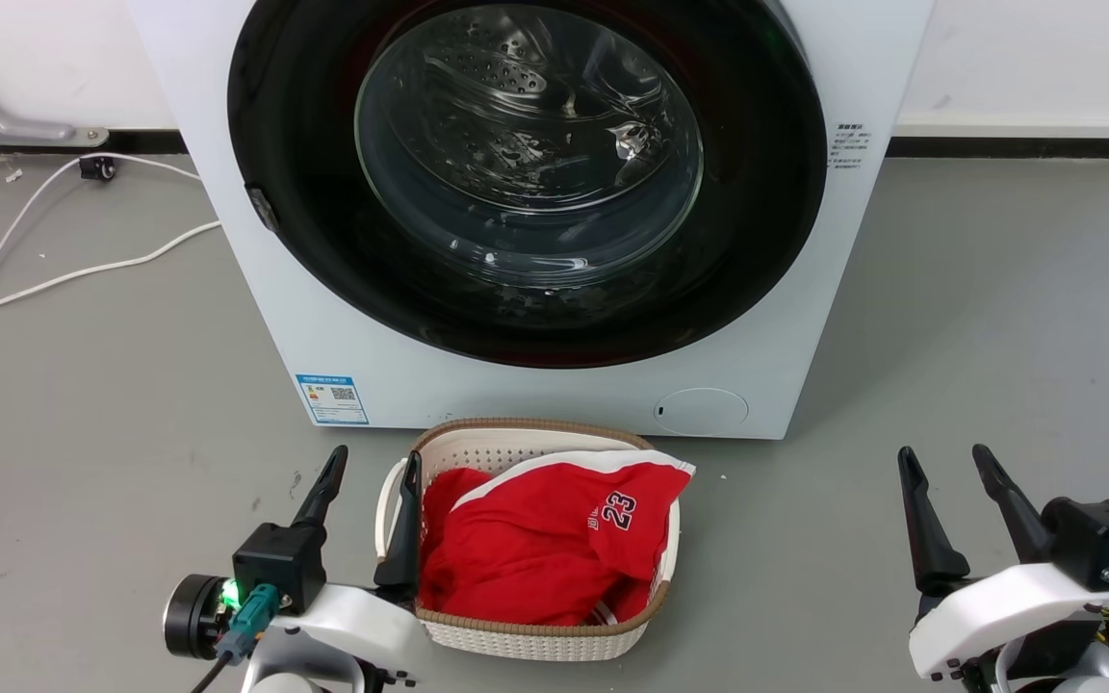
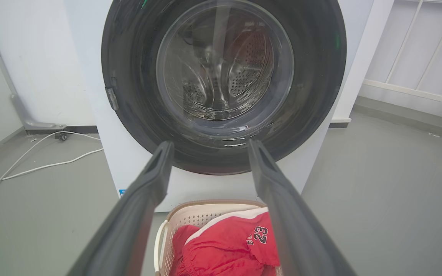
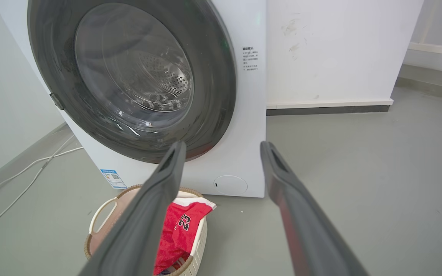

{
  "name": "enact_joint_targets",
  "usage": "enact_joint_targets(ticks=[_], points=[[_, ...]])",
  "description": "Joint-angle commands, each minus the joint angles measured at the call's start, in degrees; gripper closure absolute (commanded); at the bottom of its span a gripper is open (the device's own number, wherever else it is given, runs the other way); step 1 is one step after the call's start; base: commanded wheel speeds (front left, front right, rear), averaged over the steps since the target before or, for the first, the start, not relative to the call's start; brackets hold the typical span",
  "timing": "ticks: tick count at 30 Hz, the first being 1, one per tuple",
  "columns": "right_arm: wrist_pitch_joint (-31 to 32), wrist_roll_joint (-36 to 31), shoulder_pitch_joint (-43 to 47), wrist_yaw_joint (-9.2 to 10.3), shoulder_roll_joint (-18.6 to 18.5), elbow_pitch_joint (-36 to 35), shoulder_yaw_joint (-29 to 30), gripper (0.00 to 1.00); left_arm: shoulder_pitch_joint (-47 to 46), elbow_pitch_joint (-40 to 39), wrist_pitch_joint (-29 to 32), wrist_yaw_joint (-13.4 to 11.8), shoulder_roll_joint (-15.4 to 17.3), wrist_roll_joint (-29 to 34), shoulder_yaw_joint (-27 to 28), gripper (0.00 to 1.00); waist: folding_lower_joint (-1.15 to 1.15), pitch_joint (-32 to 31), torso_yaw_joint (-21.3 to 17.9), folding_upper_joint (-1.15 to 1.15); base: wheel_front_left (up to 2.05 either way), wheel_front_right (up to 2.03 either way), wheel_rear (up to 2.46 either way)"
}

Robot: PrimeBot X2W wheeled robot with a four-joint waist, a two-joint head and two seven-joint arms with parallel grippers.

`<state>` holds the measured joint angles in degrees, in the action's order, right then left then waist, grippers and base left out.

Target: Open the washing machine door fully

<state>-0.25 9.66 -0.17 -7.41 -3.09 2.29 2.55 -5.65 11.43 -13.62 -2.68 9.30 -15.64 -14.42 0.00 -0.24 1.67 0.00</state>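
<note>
Glossy black, clear-glass washing machine door

The washing machine door has a glossy black rim around clear glass, and the silver drum behind it shows dotted rows of holes. The machine's body is white, with a blue-and-white label low on its front. The basket is cream with a fine grid of holes and a brown woven rim. The garment in it is red with a white band and a dark "23" edged in white. The floor is plain grey and the cable white. The left hand and the right hand have dark fingers on black-and-white housings, and a green light glows on the left one.
</note>
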Motion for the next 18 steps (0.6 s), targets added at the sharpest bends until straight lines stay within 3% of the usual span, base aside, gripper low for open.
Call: enact_joint_targets(ticks=[1,18], points=[[-0.29,-1.10,-0.70,-0.13,0.16,0.10,0.00,0.00,0.05,0.11,-0.42,0.21,-0.05,0.99,0.03,0.00,0.00,-0.01,0.05,0.00,0.00,0.00,0.00],[-1.24,-5.15,-0.55,-0.14,0.23,1.18,-0.12,0.00,-1.01,3.45,-1.60,0.56,-0.60,2.40,0.69,0.00,0.00,-0.23,0.35,0.00,0.00,0.00,0.00]])
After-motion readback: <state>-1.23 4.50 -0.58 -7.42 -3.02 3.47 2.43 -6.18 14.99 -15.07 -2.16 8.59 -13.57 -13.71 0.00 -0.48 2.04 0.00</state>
